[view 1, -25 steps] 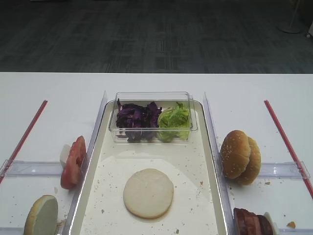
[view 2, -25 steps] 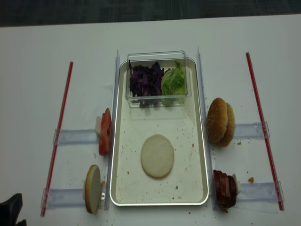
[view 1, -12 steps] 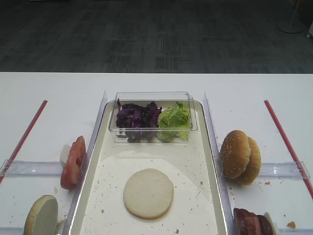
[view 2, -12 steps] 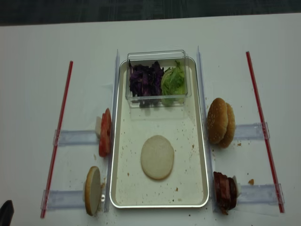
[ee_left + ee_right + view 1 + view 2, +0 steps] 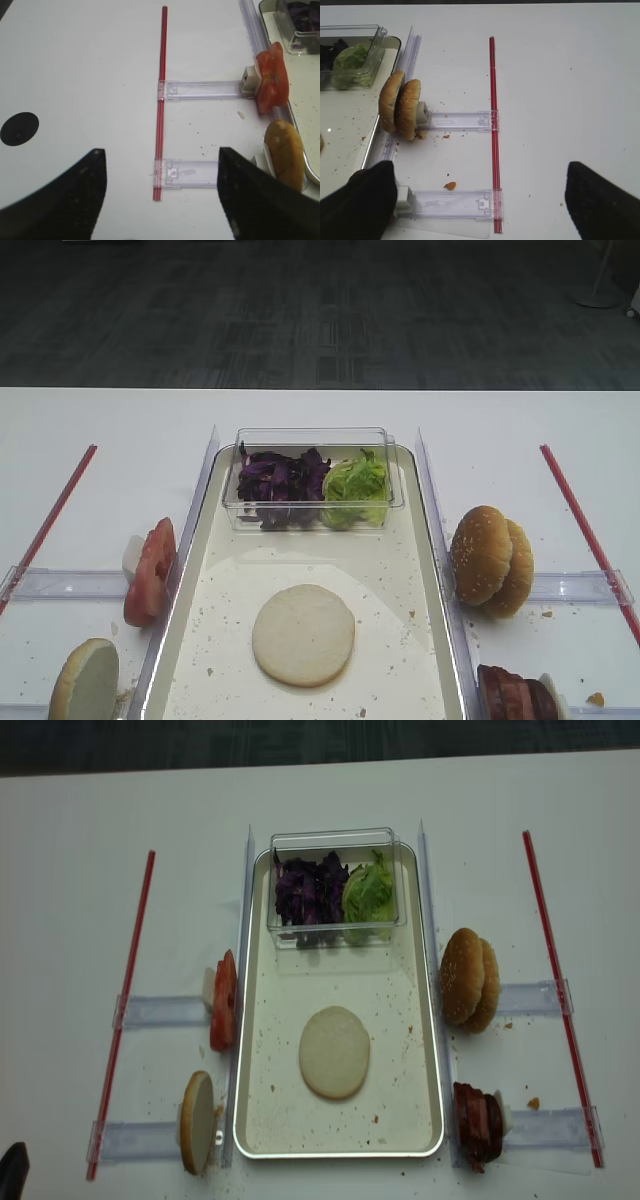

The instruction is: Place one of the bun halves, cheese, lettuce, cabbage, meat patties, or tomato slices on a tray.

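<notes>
The dark left tool (image 5: 12, 1162), bulkier at the worktop's near left corner a second ago, now shows only a sliver there. In its wrist view the left tool's fingers (image 5: 75, 197) stand wide apart, released, holding nothing, above the bare worktop (image 5: 90, 75). The right tool (image 5: 480, 200) likewise hangs spread and empty near the near right edge. One bun half (image 5: 334, 1052) lies flat mid-tray (image 5: 255, 1120); another (image 5: 196, 1122) stands on edge outside the tray's near left corner.
</notes>
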